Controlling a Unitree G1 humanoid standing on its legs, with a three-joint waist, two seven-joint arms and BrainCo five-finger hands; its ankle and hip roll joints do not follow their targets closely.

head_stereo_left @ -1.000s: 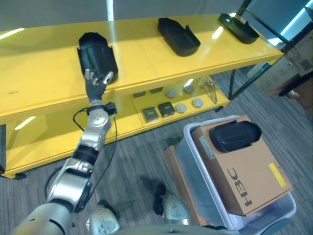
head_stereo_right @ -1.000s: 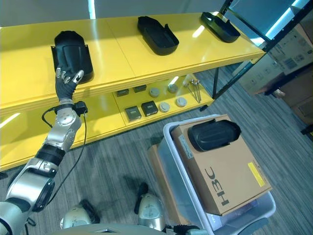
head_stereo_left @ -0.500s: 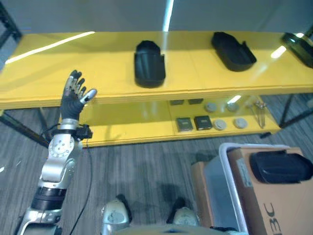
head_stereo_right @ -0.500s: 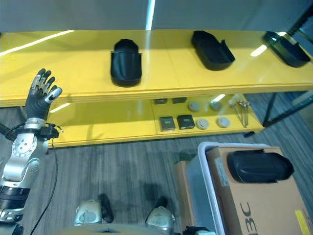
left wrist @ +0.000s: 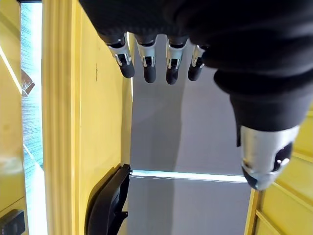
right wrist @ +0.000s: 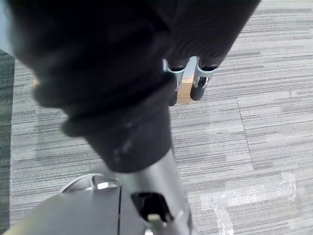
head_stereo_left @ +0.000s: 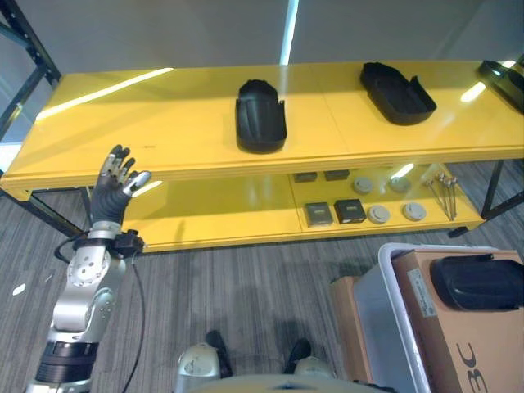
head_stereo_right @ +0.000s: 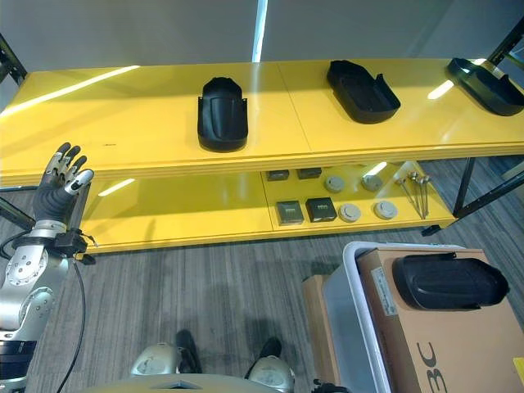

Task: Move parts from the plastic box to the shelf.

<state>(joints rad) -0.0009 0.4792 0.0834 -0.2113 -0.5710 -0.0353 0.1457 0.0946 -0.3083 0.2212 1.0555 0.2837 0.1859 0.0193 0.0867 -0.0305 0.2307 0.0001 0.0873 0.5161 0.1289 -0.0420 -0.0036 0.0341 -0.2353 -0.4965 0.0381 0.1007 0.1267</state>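
- The left hand (head_stereo_left: 113, 190) is raised in front of the left end of the long yellow two-level shelf (head_stereo_left: 164, 115), its fingers straight and spread, the thumb held apart; it holds nothing and touches nothing.
- In its own wrist view the left hand's fingers (left wrist: 146, 58) hang straight in a row, with the yellow shelf edge beside them.
- The right hand (right wrist: 186, 73) shows in its wrist view above grey striped carpet (right wrist: 244, 127); its fingers are mostly hidden by the dark cover, but they are spread.
- On the top level, well apart from the left hand, lie 3 black moulded plastic parts: 1 near the middle (head_stereo_left: 260, 116), 1 further right (head_stereo_left: 397, 82), 1 at the far right edge (head_stereo_right: 483, 85).
- The lower level carries small dark square parts (head_stereo_left: 334, 213) and round grey discs (head_stereo_left: 396, 213).
- At the lower right stands the translucent plastic box (head_stereo_left: 372, 307) holding a brown cardboard carton (head_stereo_left: 475, 344).
- Another black moulded part (head_stereo_right: 446, 282) rests on top of the carton.
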